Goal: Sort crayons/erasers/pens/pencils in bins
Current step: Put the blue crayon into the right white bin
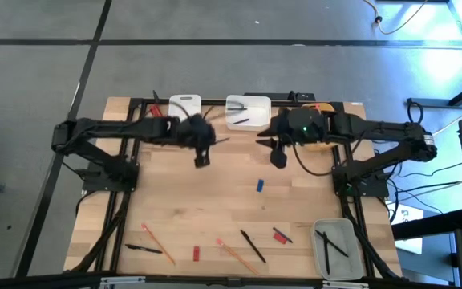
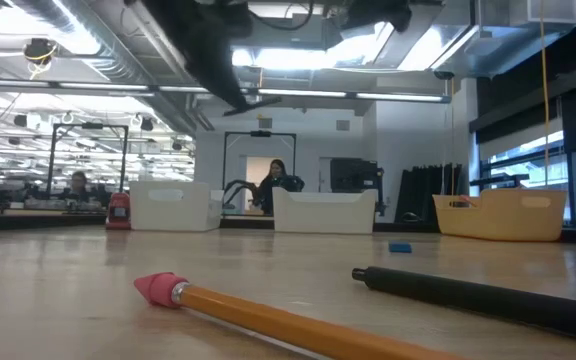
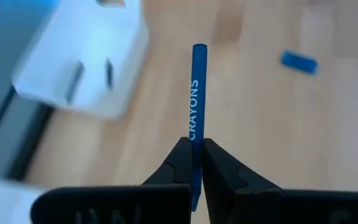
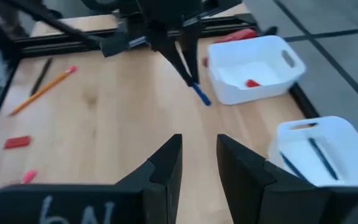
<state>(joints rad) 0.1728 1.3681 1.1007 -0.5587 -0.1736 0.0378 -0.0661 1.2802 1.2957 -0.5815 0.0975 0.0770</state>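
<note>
My left gripper (image 3: 192, 155) hangs over the table's middle (image 1: 201, 154), shut on a blue crayon (image 3: 197, 93) printed CRAYONS. My right gripper (image 4: 199, 155) hangs open to its right (image 1: 277, 152), with nothing between its fingers. At the far edge stand a narrow white bin (image 1: 184, 107), a wider white bin (image 1: 247, 111) holding crayons (image 4: 319, 155), and a yellow-orange bin (image 2: 508, 215) partly under my right arm. A translucent grey bin (image 1: 337, 247) with pens sits near right. Pencils (image 1: 157, 245), pens (image 1: 253, 246) and red pieces (image 1: 281, 236) lie flat on the near part of the table. My left gripper pinches the blue crayon's rear part (image 3: 194, 144) between its two fingers. The crayon lies along the fingers, and most of its length sticks out past the fingertips. It slants downward (image 4: 199, 94), lifted clear of the table.
A small blue piece (image 1: 259, 185) lies on the bare wood right of centre. A pencil with a pink end (image 2: 158, 288) and a black pen (image 2: 468, 290) lie close to the low camera. Black frame rails run along the table's sides. People show in the room behind.
</note>
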